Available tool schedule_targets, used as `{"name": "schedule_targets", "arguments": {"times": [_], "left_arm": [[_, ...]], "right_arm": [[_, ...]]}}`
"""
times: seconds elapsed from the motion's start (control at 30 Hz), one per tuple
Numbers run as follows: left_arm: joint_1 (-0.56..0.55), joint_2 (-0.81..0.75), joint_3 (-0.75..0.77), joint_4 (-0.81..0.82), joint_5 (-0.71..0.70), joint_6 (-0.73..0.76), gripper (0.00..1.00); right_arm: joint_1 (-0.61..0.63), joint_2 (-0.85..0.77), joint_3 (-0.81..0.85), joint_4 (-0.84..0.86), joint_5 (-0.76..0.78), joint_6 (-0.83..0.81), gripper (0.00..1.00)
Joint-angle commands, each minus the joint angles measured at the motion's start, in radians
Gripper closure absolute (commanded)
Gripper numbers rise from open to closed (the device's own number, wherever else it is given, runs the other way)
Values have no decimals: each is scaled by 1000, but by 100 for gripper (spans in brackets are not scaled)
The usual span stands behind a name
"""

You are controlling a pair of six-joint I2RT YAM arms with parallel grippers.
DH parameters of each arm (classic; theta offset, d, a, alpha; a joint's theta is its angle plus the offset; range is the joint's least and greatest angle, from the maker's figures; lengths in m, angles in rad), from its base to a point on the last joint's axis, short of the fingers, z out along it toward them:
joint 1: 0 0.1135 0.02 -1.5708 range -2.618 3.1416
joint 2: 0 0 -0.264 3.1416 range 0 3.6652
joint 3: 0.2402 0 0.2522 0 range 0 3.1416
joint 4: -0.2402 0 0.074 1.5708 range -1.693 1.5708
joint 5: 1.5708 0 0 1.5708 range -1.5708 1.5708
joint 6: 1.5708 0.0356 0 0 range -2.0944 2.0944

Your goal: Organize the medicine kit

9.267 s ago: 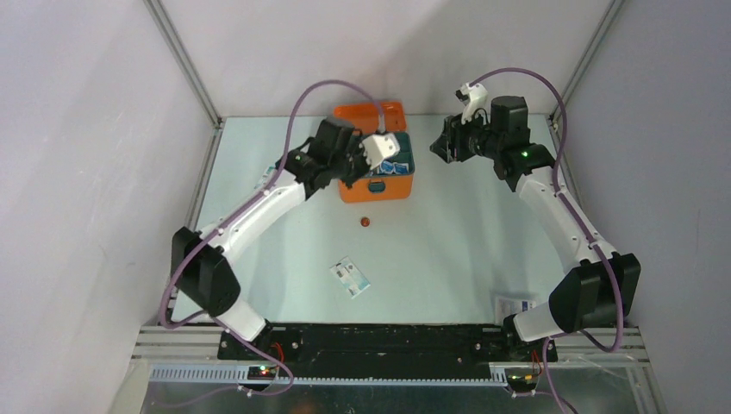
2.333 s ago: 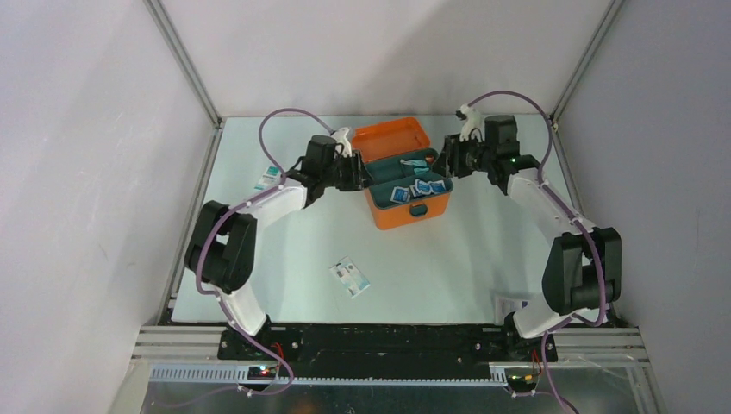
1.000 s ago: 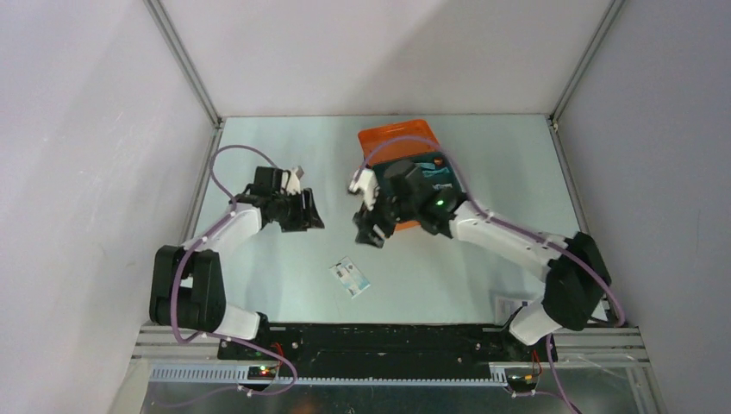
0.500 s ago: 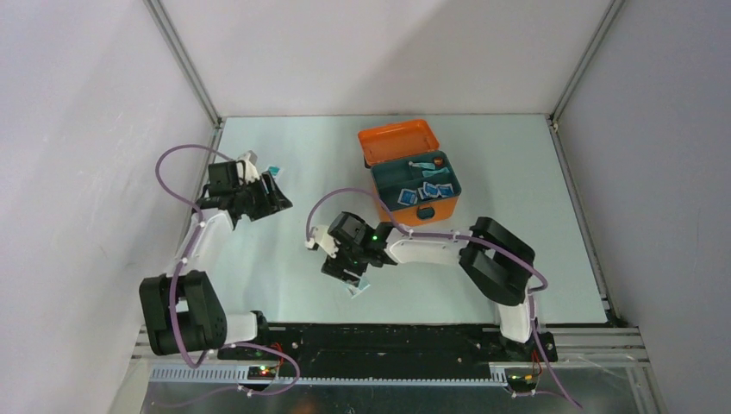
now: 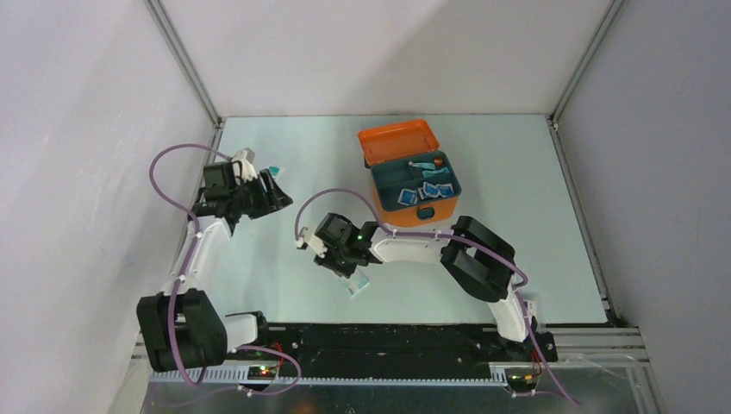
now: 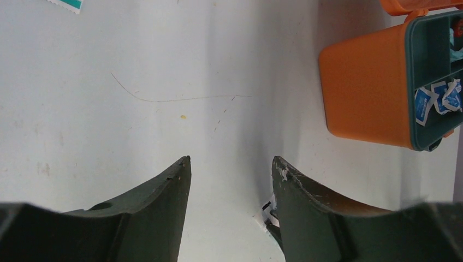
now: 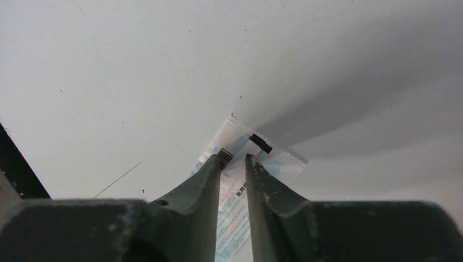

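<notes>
Medicine kit (image 5: 398,214) stands open at the far middle of the desk (image 5: 509,164), ready for filling — the right claw (image 7: 233,158) has narrowed jaws over a stray sachet (image 7: 236,136) lying flat nearer the front, presumably to fetch it, though pinched or not I cannot tell — while the left claw (image 6: 229,161) hangs released, empty.

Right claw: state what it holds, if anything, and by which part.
Cannot tell. The right claw stands nearly closed over one end of the sachet, which lies on the table.
</notes>
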Motion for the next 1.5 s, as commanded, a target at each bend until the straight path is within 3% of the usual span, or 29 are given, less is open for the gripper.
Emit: {"name": "schedule_targets", "arguments": {"times": [0.0,0.13,0.57,0.63,0.67,0.8,0.9,0.93,1.0,1.3,1.47], "left_arm": [[2,6,-12,22,22,-9,38],[1,53,-12,38,56,-11,38],[-60,173,-7,77,171,7,37],[-78,178,-9,77,165,5,37],[-83,179,-8,77,160,-2,37],[-73,174,-4,78,102,-18,37],[-45,173,-4,78,93,-31,38],[-38,173,-5,78,96,-35,38],[-22,166,-9,78,103,-39,37],[-8,144,-22,77,116,-39,38],[-9,138,-24,80,121,-41,38]], "right_arm": [[-4,4,3,-42,10,-12,77],[-23,-60,-12,-40,-28,-26,100],[-98,-302,-28,-31,-94,-44,100],[-95,-293,-35,-43,-121,-87,82],[-91,-280,-39,-47,-129,-132,67],[-69,-242,-93,-34,-154,-247,41],[-75,-216,-107,-18,-171,-271,29],[-78,-203,-108,-11,-173,-275,16],[-94,-178,-107,-2,-195,-285,12],[-109,-37,-60,-28,-182,-308,12],[-107,23,-11,-68,-139,-307,18]]}}
